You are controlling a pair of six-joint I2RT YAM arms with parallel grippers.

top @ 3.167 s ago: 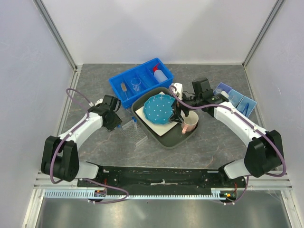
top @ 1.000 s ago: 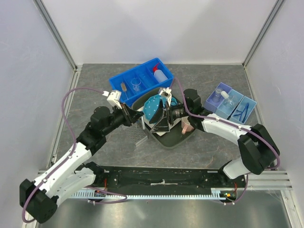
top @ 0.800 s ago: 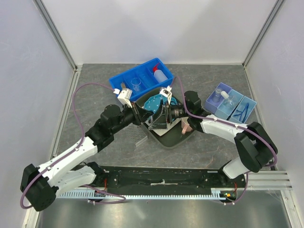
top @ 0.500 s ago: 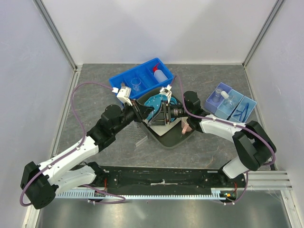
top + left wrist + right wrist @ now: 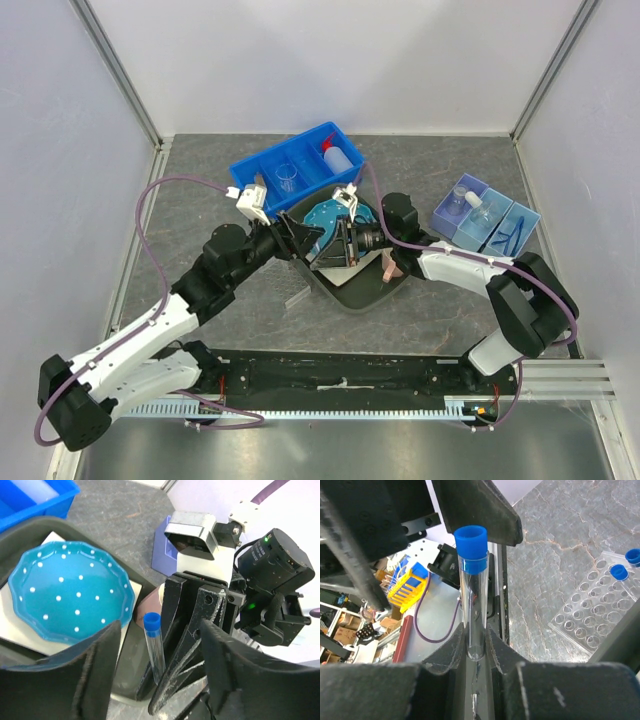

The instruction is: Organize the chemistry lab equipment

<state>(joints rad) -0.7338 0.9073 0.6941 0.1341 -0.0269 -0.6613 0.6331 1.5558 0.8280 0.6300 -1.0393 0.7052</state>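
Note:
A clear blue-capped vial [image 5: 474, 590] stands upright between my right gripper's [image 5: 477, 645] fingers, which are shut on its lower end. In the left wrist view the same vial [image 5: 154, 645] is pinched by the right gripper's black fingers [image 5: 186, 630]. My left gripper [image 5: 160, 680] is open, its fingers wide on either side of the vial and touching nothing. Both grippers meet above the dark tray [image 5: 350, 297]: left gripper [image 5: 303, 238], right gripper [image 5: 340, 240]. A clear rack [image 5: 592, 615] holding two blue-capped vials lies on the table below.
The tray carries a blue white-dotted plate [image 5: 70, 590] and a pink mug [image 5: 392, 268]. Behind it a blue bin [image 5: 262, 170] holds a squeeze bottle [image 5: 338, 157] and a beaker [image 5: 287, 178]. A pale blue tray [image 5: 497, 232] sits at the right.
The left gripper carried the vial to the right gripper. The right gripper shut on it, then the left gripper opened and let go.

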